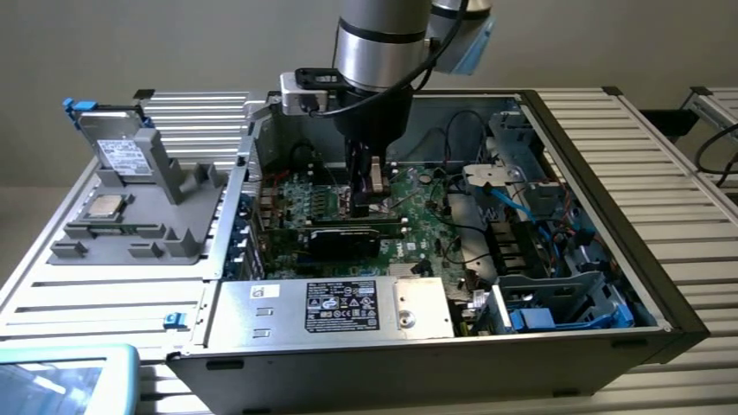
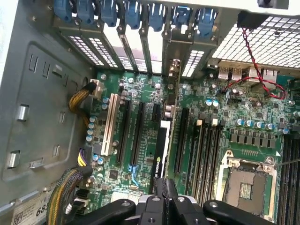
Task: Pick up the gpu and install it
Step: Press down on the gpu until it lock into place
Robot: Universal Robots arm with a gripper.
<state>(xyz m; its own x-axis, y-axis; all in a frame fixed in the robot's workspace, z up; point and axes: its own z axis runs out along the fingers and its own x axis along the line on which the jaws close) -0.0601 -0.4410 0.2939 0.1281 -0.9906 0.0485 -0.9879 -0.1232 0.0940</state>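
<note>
Table (image 1: 680,156): ribbed metal surface, seen in the exterior view; everything listed below is carried on it.

Case (image 1: 381,359): open computer tower laid on its side at the middle of the table, side panel off, interior exposed. A labelled power supply (image 1: 346,307) is set along its near edge. Blue cables and a drive cage (image 1: 565,298) are found at the end toward the exterior view's right.

Arm (image 1: 381,43): silver and black, lowered from above into the case over the board.

Motherboard (image 2: 234,117): green, fixed to the case floor. Black expansion slots, one white slot (image 2: 109,124), memory slots and an empty processor socket (image 2: 246,185) are seen in the wrist view. Blue slot latches (image 2: 131,11) are lined along the rear edge of the case.

Holder (image 1: 138,207): grey moulded rack on the table, beside the case at the exterior view's left. A silver drive (image 1: 121,151) is stood upright in it; a processor (image 1: 104,206) is laid flat on it.

Gpu (image 2: 161,154): stood on edge across the board, lined up with a slot between the other expansion slots and the memory slots, its bracket end toward the rear edge of the case. In the exterior view the black cooler (image 1: 346,242) is seen just below the gripper. Whether it is fully seated cannot be told.

Gripper (image 2: 165,187): clamped tight on the top edge of the gpu, fingers (image 2: 171,190) drawn together.
</note>
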